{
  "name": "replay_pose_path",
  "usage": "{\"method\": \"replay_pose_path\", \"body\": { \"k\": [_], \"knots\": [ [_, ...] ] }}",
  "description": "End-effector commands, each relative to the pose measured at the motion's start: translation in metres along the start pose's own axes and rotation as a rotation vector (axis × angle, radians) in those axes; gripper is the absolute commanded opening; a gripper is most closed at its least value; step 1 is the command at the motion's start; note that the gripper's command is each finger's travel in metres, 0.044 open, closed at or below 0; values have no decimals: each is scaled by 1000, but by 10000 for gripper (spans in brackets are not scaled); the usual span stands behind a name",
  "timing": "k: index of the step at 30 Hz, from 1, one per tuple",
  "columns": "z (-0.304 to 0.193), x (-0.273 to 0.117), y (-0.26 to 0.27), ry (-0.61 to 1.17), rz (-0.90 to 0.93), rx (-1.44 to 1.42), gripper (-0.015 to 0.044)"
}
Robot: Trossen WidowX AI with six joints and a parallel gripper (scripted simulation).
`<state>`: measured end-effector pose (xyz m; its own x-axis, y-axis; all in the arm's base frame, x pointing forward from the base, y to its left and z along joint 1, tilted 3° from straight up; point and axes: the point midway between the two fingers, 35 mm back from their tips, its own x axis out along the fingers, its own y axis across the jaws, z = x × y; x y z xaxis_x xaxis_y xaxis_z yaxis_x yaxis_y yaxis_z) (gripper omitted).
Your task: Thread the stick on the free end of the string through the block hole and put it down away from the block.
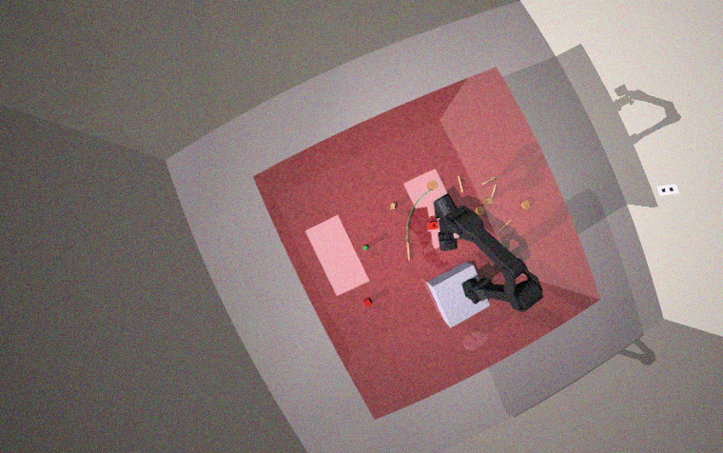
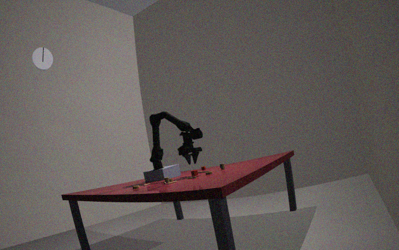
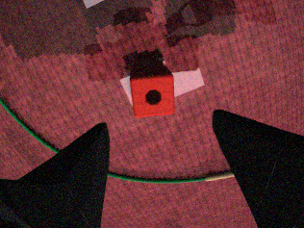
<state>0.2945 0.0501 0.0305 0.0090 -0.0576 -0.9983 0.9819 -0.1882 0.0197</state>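
Observation:
The red block (image 1: 433,226) (image 2: 194,173) (image 3: 144,107) stands on the table, the dark opening of its hole showing in the wrist view. The round wooden button (image 1: 432,185) lies on a pale patch. The green string (image 1: 409,218) (image 3: 144,180) curves from it around the block, outside the hole. The tan stick (image 1: 408,251) (image 3: 218,177) on its end lies on the table; in the wrist view the right finger hides part of it. My gripper (image 2: 191,163) (image 3: 161,124) is open and empty, pointing down above the table, near the block.
Loose sticks (image 1: 460,184) (image 1: 505,225) and wooden discs (image 1: 525,205) (image 1: 479,211) lie beyond the block. A small tan piece (image 1: 392,206), a green piece (image 1: 365,247) and a small red piece (image 1: 367,302) lie apart. A pale grey box (image 1: 453,306) is at the arm's base.

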Motion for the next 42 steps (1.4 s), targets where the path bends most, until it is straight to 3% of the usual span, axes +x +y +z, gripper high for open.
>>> {"method": "replay_pose_path", "body": {
  "k": [1, 42],
  "knots": [
    [0, -1, 0, 4, 1, 5, 244],
    [-1, 55, 0, 4, 1, 5, 244]
  ]
}}
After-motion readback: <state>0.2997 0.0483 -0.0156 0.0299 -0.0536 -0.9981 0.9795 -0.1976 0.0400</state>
